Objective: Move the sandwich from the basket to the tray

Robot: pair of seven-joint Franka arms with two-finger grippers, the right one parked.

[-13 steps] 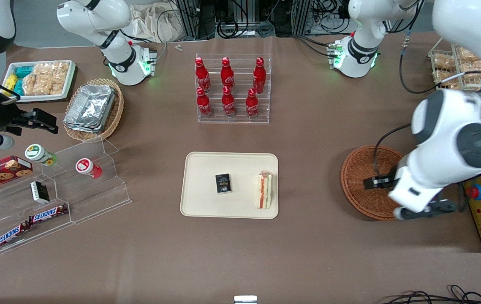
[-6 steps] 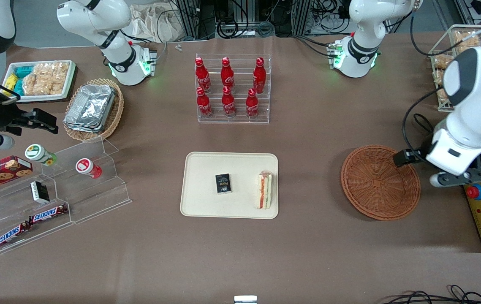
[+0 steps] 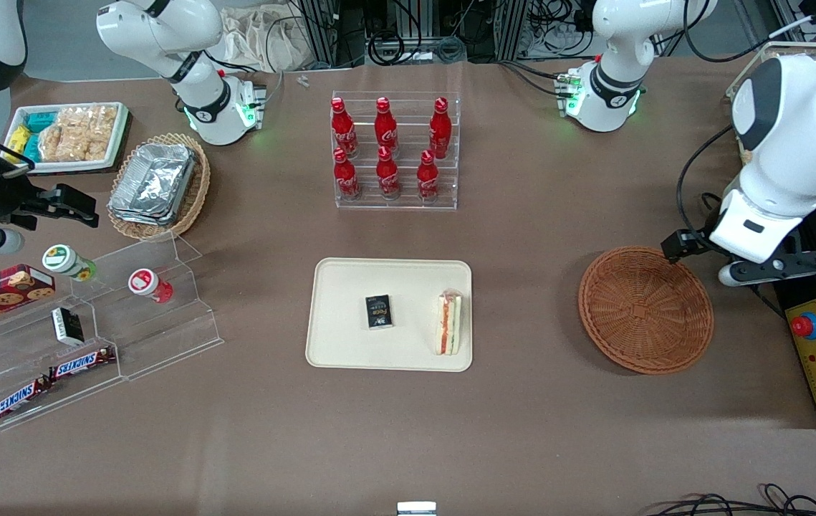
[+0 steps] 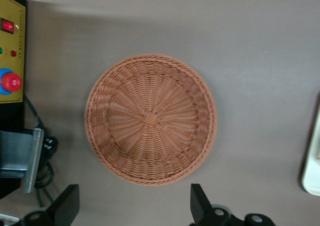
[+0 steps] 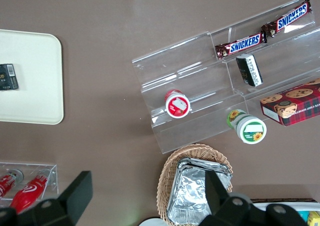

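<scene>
- Tool of mine hangs above the basket, fingers spread wide, gripping nothing.
- Basket sits bare on the counter (nothing inside).
- Sandwich lies on the tray, near a small black box.

sandwich on tray, claw above basket

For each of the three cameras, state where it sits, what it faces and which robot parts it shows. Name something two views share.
Front view: high over the table; shows both arms, sandwich on tray.
Left wrist view: on the working arm, looking down on the empty basket; open gripper above it.
Right wrist view: parked arm's fingers, Snickers bars.
Shared: basket, front and left wrist.
</scene>
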